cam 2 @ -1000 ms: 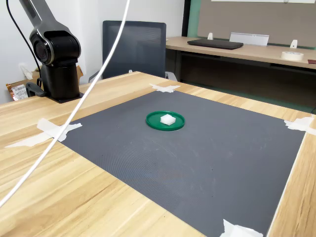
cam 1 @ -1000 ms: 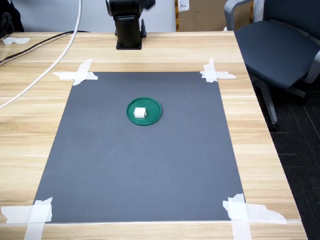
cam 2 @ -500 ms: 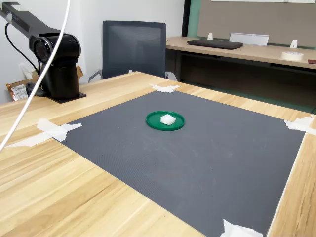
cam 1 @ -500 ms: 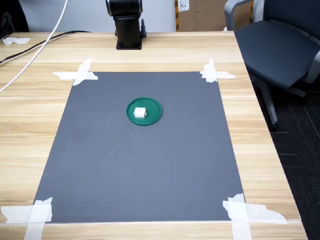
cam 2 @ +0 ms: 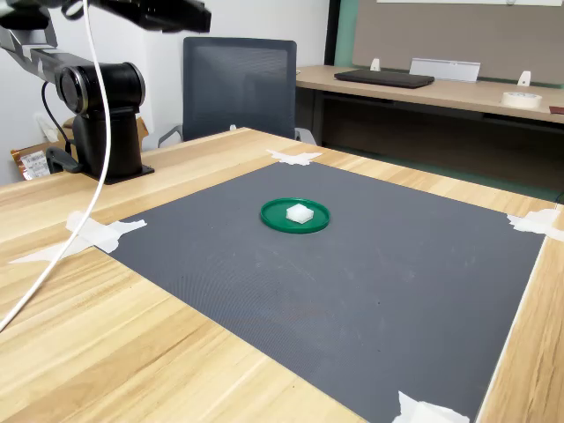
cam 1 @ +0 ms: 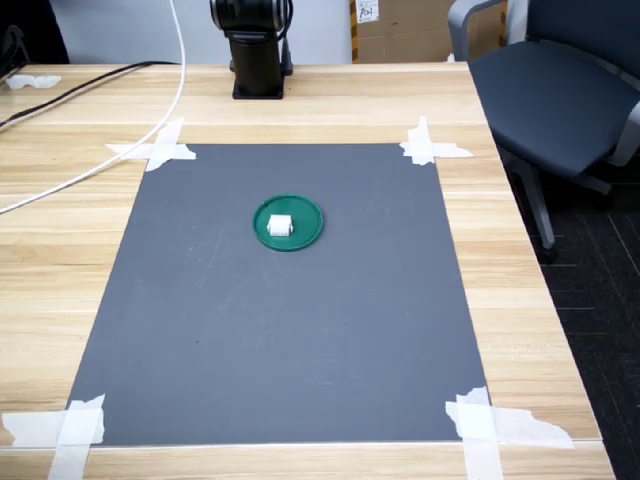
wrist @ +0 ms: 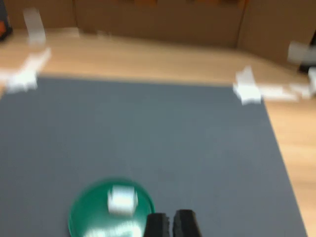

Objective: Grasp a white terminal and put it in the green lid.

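A: Where's the white terminal [cam 1: 279,226]?
B: In the green lid [cam 1: 307,222] already — mid-mat in both exterior views.
A: And the gripper [wrist: 171,223]?
B: Fingertips nearly pressed together, holding nothing, well clear of the lid. I'd stay away — no nudging the lid.

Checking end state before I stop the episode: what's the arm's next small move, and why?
Probably none toward the parts: hold the retreat and end. The white terminal already sits inside the green lid in both exterior views, apart from the rim. The gripper shows empty in the wrist view, its fingertips nearly together, well clear of the lid. No other terminal shows on the dark mat.
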